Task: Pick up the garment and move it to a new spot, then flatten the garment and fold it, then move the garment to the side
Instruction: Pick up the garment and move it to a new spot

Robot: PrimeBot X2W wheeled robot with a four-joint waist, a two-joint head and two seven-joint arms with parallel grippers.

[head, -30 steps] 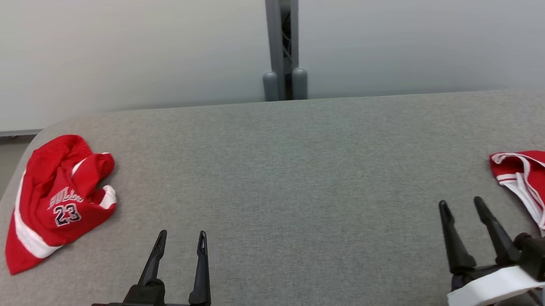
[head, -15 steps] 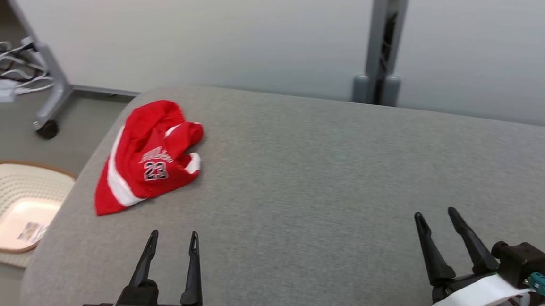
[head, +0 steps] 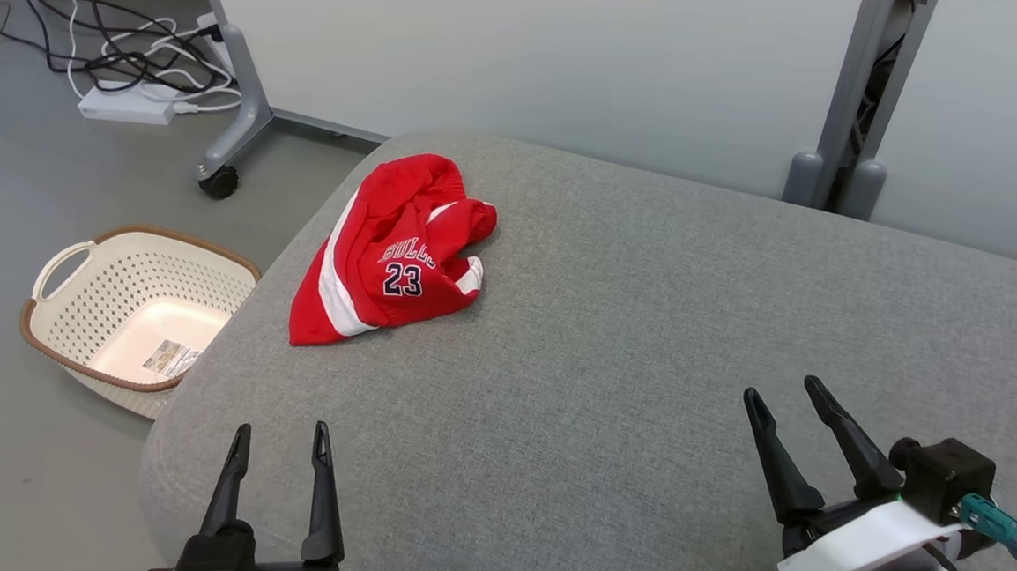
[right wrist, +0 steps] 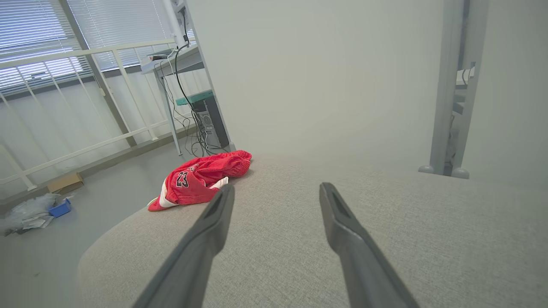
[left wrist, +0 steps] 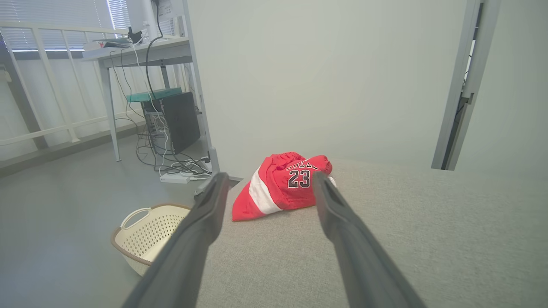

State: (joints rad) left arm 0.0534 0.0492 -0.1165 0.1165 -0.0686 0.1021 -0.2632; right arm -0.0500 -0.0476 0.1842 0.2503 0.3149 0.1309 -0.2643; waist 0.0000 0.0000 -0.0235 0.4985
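The garment (head: 392,253) is a crumpled red piece with white stripes and the number 23, lying near the left corner of the grey table (head: 635,331). It also appears ahead between the fingers in the left wrist view as the garment (left wrist: 282,186), and at the left of the right wrist view as the garment (right wrist: 201,179). My left gripper (head: 277,434) hovers open over the table's near left edge, well short of the garment. At the near right, my right gripper (head: 782,391) stands open and holds nothing.
A cream laundry basket (head: 135,308) sits on the floor left of the table, also seen as the basket (left wrist: 147,233). Behind it are a wheeled stand leg (head: 237,99) and cables. A grey post (head: 859,96) rises behind the table. A desk (left wrist: 137,51) stands farther off.
The head camera has swung left: the garment now sits nearer the picture's middle, the basket and floor have come into view, and the red garment at the right has left the picture. Both grippers stay open.
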